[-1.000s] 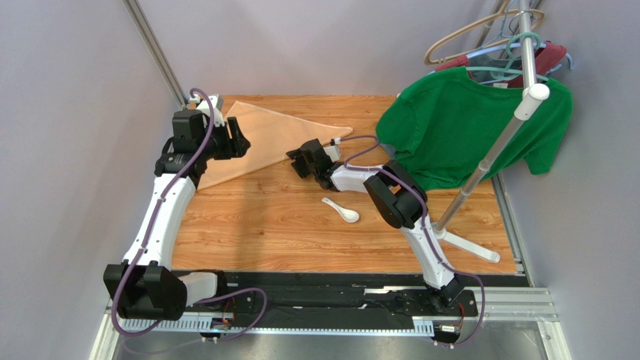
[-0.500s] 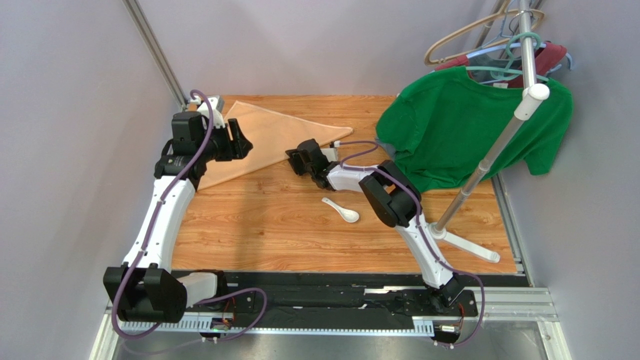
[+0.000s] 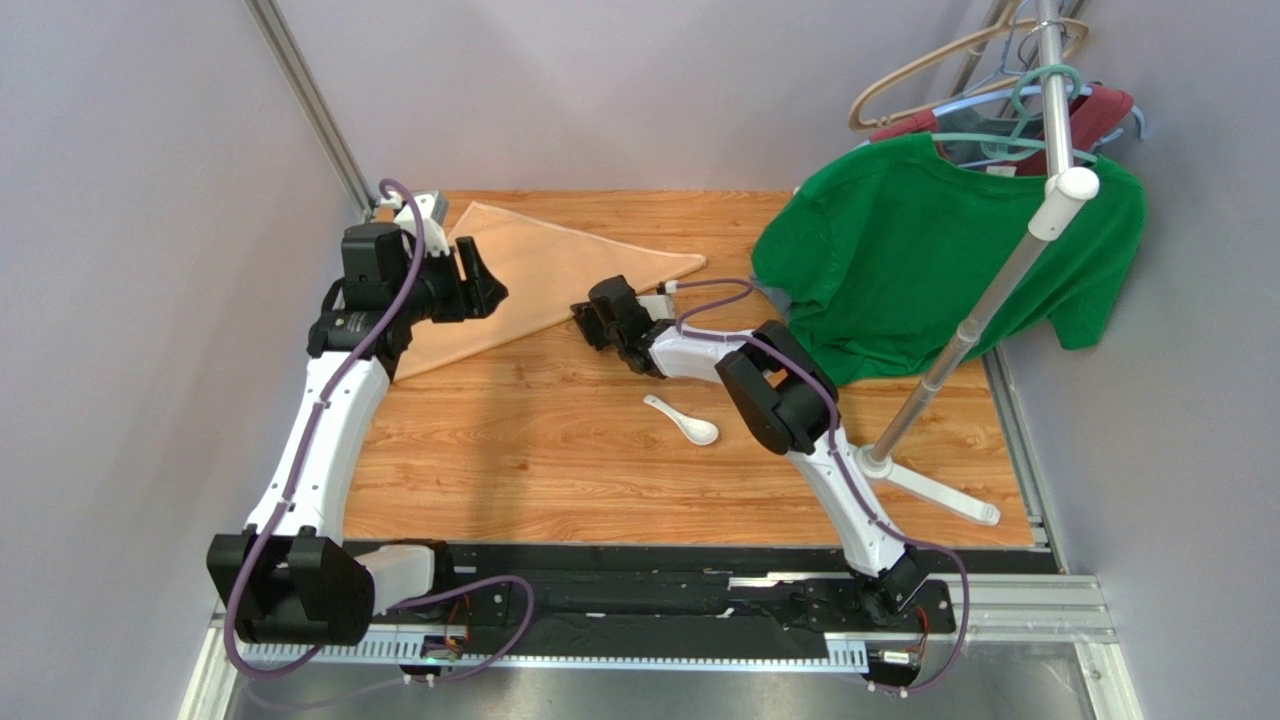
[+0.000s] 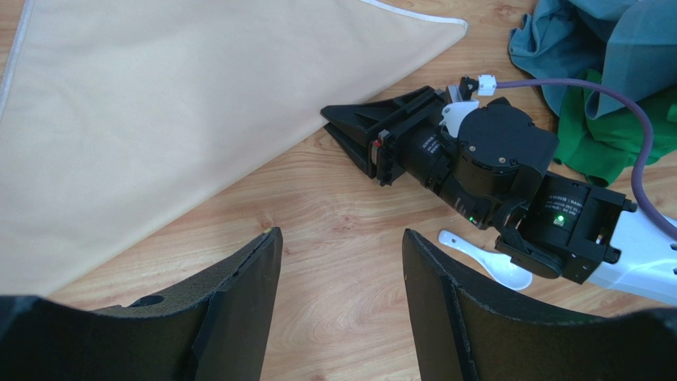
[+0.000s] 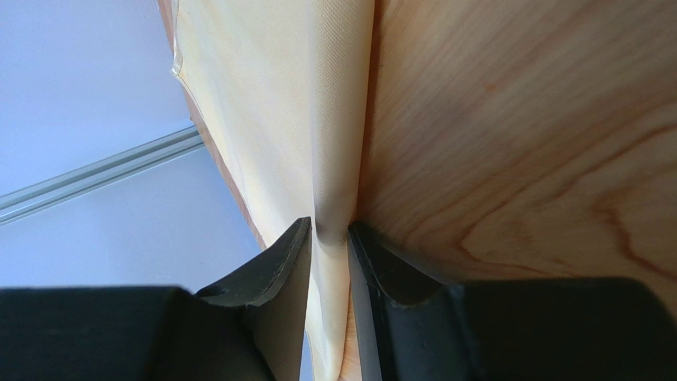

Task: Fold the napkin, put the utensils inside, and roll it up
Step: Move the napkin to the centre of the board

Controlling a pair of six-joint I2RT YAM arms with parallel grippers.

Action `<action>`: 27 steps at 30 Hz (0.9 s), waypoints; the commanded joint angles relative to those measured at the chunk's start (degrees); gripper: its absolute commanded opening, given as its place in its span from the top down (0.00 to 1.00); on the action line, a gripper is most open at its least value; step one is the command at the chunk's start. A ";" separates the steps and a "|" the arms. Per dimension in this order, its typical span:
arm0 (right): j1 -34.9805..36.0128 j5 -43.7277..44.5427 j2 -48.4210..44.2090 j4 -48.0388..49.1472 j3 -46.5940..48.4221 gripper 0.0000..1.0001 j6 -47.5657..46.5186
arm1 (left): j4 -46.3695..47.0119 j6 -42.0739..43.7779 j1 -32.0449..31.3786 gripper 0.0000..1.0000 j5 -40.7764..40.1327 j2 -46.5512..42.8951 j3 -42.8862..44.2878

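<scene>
Right, near to far. Both bases sit at the near edge of the counter [image 3: 601,480].

The left arm [image 3: 319,435] reaches up the left side with its wrist bent inward. Left jaws hover over the wood by the near edge of the napkin [image 3: 526,263], wide open and holding nothing.

The spoon [image 3: 684,420] lies on bare wood mid-counter, just beside the forearm of the right arm [image 3: 849,495] and well apart from the napkin.

The right arm is folded at the elbow, forearm low and pointing left and away. Right jaws are down at counter level on the napkin's long edge. In the wrist view the cloth edge fills the narrow gap and both fingers [image 5: 278,262] touch it, but they're still closing and it's not pinched yet.

The napkin lies flat as a triangle at the far left. The green T-shirt [image 3: 932,255] hangs on the rack [image 3: 962,338] at the far right.

Versus a second ago:
- Right jaws are narrower and nudged toward the napkin.
- Right elbow has shifted slightly left.
- Left arm and spoon are unmoved.
</scene>
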 commanded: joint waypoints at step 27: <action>1.14 2.54 -1.75 -6.94 -6.45 1.00 -2.76 | 2.88 -1.89 2.11 0.35 4.25 -1.36 -0.41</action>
